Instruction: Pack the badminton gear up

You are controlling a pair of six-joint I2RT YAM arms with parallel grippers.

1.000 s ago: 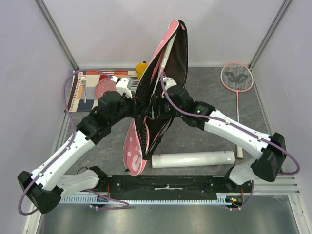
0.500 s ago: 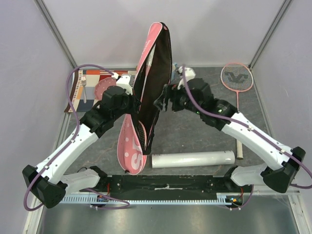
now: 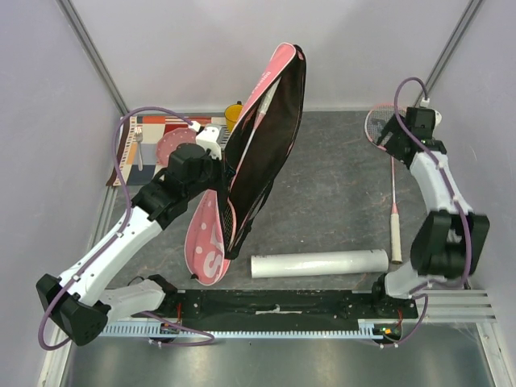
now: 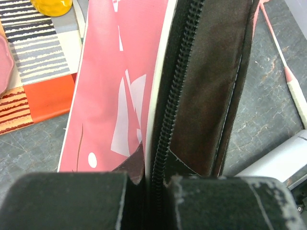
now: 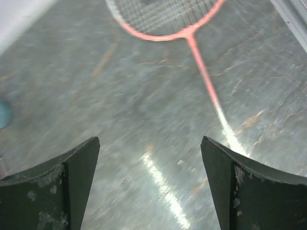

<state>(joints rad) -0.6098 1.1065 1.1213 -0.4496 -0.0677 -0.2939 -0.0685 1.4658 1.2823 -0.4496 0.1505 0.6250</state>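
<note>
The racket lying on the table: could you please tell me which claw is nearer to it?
Right. The right claw hangs open close above the racket, near its head end; the left claw is well away on the other side, shut on the racket bag at its zip edge.

The left arm and right arm have white links, black joints, purple cables and scuffed black fingers.

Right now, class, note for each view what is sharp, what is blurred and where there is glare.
Top external: sharp except for the blurred right arm, and evenly lit, with no harsh shadow around the tube. Left wrist: the bag and its zip are crisp, while the left gripper pinching it is soft. Right wrist: the table is smeared, the racket is fuzzy, and a bright glare streak crosses the table ahead of the open right gripper.
</note>
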